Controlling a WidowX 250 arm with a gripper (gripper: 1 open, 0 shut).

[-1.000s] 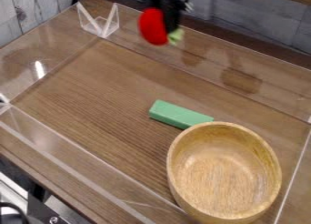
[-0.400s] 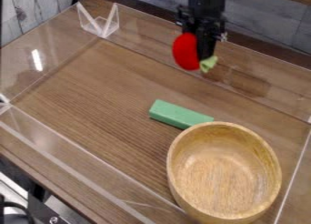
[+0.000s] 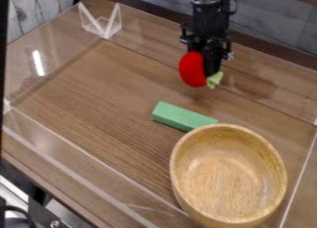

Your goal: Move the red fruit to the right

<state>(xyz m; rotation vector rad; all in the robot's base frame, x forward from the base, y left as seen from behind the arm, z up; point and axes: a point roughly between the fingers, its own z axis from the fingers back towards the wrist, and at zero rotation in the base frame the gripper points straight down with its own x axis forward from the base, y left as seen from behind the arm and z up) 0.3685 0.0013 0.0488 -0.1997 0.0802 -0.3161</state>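
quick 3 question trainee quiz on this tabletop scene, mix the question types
1. True or false: the hand is shut on the red fruit.
2. The green block lies: A) inside the wooden bowl, B) on the table beside the bowl, C) in the hand.
3. Fill in: the fruit's leafy end is coloured ____.

Key: 1 true; 2 B; 3 green.

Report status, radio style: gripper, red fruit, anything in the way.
Gripper shut on red fruit, above the table. Green block and wooden bowl lie nearer the camera, side by side.
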